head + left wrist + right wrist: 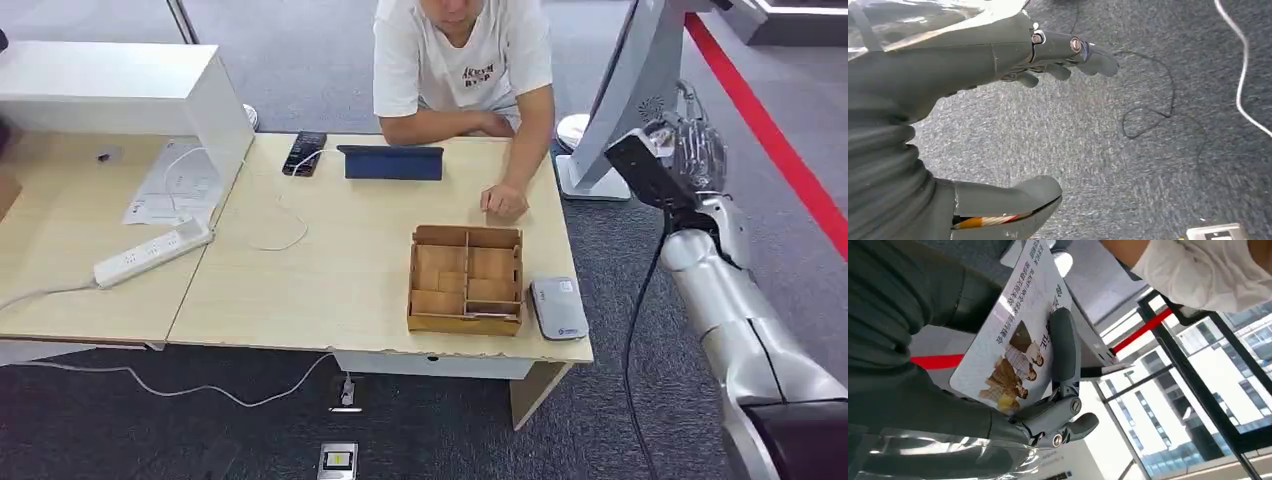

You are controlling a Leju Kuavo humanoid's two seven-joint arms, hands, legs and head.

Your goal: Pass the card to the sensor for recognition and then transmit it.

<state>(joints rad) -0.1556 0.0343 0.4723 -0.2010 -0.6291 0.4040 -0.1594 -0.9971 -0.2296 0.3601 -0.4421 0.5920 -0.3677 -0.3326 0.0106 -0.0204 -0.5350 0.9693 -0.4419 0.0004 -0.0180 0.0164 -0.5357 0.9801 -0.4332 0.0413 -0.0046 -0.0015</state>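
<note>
Using the wooden divider box (466, 279) on the table (330, 250) as the reference: the right hand (690, 150) is raised well off to the right of it, past the table's edge and beside the tilted white screen stand (630, 90). In the right wrist view that hand (1048, 415) has the card (1018, 335) pinned, one dark finger (1064, 350) laid across the printed face, the rest of the hand behind it. The card's long axis runs away from the palm, roughly along that finger, with the photo end nearest the palm and the text end pointing up out of the top of the view, left of the person's white sleeve (1208, 265). From the head camera I can't really make out the card itself.

The grey sensor pad (558, 307) lies flat just right of the box, touching or nearly so. A person (462, 60) leans on the far side of the table, one hand (504, 201) resting just beyond the box.

The left hand (998, 55) hangs over grey carpet (1088, 165), fingers loosely extended, thumb apart, nothing in it.
</note>
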